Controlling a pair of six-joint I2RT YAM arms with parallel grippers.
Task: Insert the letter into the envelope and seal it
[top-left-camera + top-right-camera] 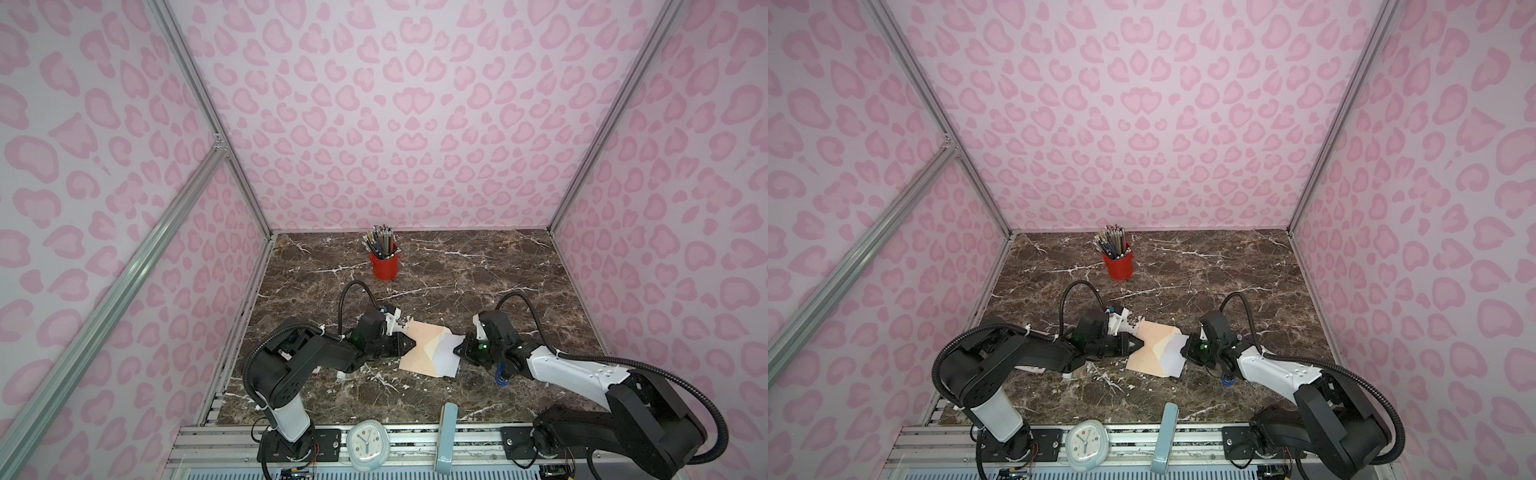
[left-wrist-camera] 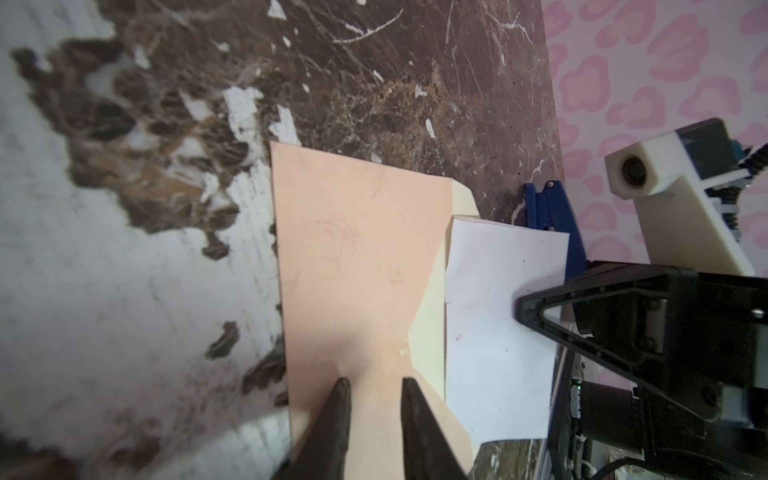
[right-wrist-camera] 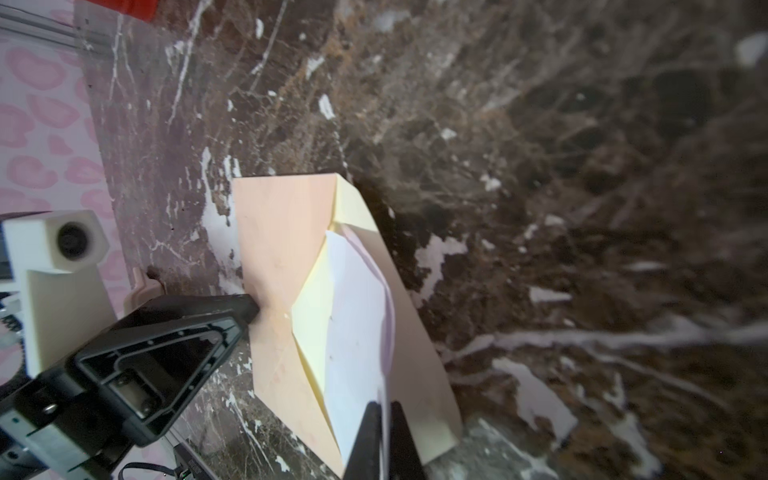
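Note:
The peach-pink envelope (image 1: 417, 351) (image 1: 1150, 345) lies flat mid-table, its cream flap open toward the right arm. The white letter (image 1: 449, 353) (image 1: 1173, 355) sits partly inside its mouth, nearly all of it still sticking out. My left gripper (image 1: 412, 343) (image 2: 372, 382) rests on the envelope's (image 2: 357, 270) far side from the flap, fingers a little apart with their tips on the paper. My right gripper (image 1: 457, 351) (image 3: 384, 405) is shut on the letter's (image 3: 357, 332) outer edge, which bows slightly above the flap. The letter's (image 2: 498, 311) drawing does not show.
A red cup of pencils (image 1: 384, 264) stands at the back. A clock (image 1: 368, 444) and a grey-blue upright object (image 1: 446, 436) sit at the front rail. A small white cylinder (image 1: 341, 375) lies under the left arm. A blue object (image 1: 500, 378) lies beneath the right wrist.

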